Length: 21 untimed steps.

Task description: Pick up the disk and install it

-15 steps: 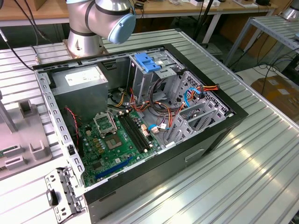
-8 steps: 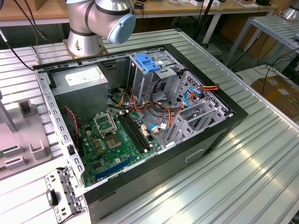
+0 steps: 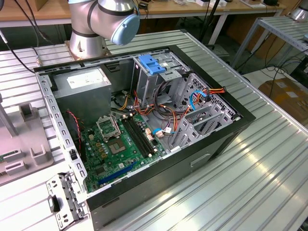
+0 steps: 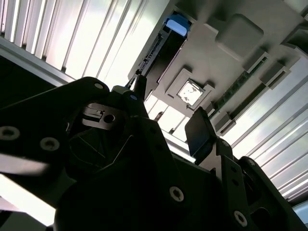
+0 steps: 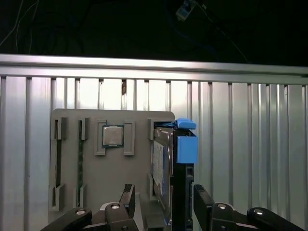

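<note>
At nine o'clock in the exterior view, the corner of a grey holder tray (image 3: 26, 144) sat on the ribbed aluminium table (image 3: 250, 192). It stood apart from the open computer case (image 3: 211, 144), probably so parts could be lifted from it without fouling the chassis. The case lay on its side at the centre, exposing the power supply (image 3: 82, 89), the motherboard (image 3: 110, 149) and, toward twelve o'clock, the upright drive cage with a blue latch (image 3: 151, 65). Lying open-side up appeared to give access to that cage from above. The robot arm's base (image 3: 89, 38) stood behind the case at eleven o'clock. In the first wrist view the tray carried one memory module (image 5: 58, 154) upright in a narrow slot, then a processor (image 5: 113, 136) flat in its pocket. Beyond those stood the disk (image 5: 161, 163), on edge in its slot with its blue side rail (image 5: 186, 147) outermost. Standing it on edge seemed meant to offer both broad faces to a pinch. The end effector (image 5: 164, 192) hung over the tray, released, with its fingers (image 5: 127, 195) spread either side of the disk. One was clear of the labelled face. The other was just beside the railed face, and I could not tell whether it touched. The disk rested in the tray, not lifted.
</note>
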Available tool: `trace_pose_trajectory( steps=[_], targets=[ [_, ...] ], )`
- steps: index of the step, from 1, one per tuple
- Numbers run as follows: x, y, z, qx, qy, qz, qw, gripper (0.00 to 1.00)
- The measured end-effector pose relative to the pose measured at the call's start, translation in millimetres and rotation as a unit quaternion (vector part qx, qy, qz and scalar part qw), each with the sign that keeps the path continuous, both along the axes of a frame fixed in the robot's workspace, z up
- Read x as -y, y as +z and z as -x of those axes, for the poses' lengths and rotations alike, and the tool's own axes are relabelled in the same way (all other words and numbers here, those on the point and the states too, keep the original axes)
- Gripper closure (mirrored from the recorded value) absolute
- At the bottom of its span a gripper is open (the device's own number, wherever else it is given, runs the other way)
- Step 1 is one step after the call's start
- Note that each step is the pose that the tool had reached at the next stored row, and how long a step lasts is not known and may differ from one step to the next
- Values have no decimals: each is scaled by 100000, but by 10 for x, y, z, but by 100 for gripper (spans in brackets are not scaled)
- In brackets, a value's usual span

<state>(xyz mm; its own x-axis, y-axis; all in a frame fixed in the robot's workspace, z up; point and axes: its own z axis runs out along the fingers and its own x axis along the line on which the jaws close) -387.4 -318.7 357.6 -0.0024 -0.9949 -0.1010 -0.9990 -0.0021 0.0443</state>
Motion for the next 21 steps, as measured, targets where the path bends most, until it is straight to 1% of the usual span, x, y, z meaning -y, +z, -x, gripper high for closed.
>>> trace_pose_trajectory(
  steps=[21],
  targets=[
    [-85, -39, 0, 1, -3, -215, 100000, 40]
  ],
)
